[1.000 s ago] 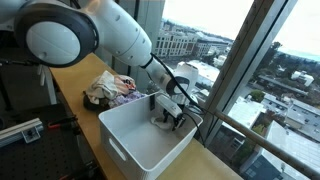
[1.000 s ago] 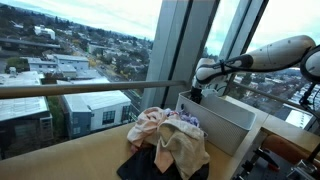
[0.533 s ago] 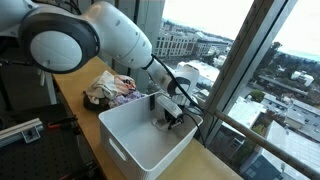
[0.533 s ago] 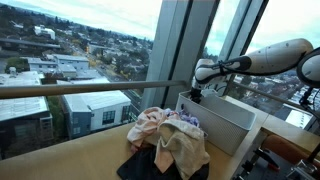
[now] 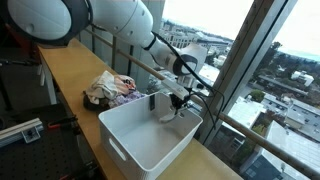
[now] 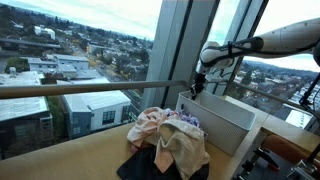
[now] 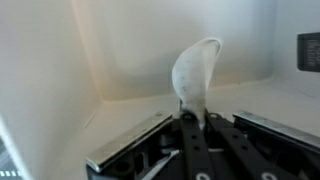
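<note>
Wrist view puts us right at the gripper (image 7: 190, 122), whose fingers are pressed together on a small white cloth (image 7: 197, 68). The cloth stands up from the pinch as a curled, rounded fold. Behind it we see the pale inner wall and floor of a white bin (image 7: 120, 50), so the cloth sits inside the bin, held clear of its bottom.

In an exterior view the gripper (image 5: 178, 102) hangs over the far end of the bin's open top, near the rim. Just beside the bin lies a heap of clothes (image 5: 110, 88) in pinks, whites and darker tones. Bin and heap both rest on a long wooden surface (image 5: 70, 75) that runs along a tall window (image 5: 250, 60) looking out over city buildings.
</note>
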You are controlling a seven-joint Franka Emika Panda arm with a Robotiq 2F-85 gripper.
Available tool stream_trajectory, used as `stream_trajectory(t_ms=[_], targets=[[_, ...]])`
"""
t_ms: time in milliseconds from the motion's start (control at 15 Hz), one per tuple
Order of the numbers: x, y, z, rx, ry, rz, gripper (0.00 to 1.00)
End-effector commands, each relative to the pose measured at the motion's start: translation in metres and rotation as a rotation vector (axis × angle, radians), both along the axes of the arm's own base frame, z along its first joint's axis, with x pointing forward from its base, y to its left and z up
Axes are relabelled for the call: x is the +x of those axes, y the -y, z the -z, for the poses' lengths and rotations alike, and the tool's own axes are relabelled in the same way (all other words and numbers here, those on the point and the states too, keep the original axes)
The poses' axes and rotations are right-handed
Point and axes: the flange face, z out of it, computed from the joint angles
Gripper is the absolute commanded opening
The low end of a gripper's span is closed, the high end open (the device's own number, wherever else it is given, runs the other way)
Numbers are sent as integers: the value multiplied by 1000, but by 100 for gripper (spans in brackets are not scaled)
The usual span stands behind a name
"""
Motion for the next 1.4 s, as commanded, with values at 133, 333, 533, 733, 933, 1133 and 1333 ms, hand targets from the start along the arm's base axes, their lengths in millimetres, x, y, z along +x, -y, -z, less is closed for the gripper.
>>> stream_trajectory(t_ms=[133,333,533,733,933,1133,1333], targets=[[-27,-46,-121,-37,95,-3,1],[-47,-97,-169,-66,142,-37,1],[-77,-164,-193,-94,158,-81,1],[-116,-237,-184,-105,133,-126,1],[-158,-304,-149,-106,80,-163,1],[-186,-343,-119,-105,43,-173,31],[-204,-356,-109,-108,28,-168,51]])
